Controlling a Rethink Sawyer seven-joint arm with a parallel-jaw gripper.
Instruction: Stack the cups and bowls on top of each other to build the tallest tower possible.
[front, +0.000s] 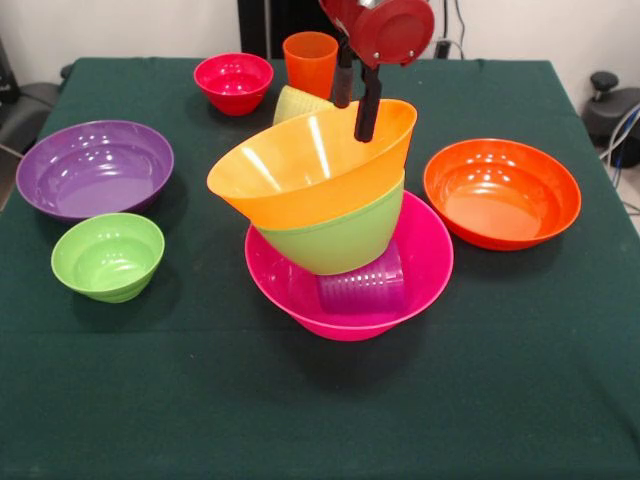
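While tower (335, 220) leans: yellow-orange bowl (310, 165) topmost, tilted.
Gripper (356, 95): fingers straddling its far rim; grip unclear.

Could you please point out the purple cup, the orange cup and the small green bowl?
purple cup (362, 287): front view, its ribbed side, inside the pink bowl.
orange cup (311, 68): front view, its outer wall.
small green bowl (107, 255): front view, its inner floor.

A dark green cloth (300, 410) covers the table (560, 72), filling most of the frame, its far edge running along the top; behind it stands a pale wall (120, 25); a black office chair (25, 105) sits at the upper left edge; a dark round object (610, 105) with cables (622, 150) shows at the upper right; black cables (458, 30) hang at the top, right of centre.
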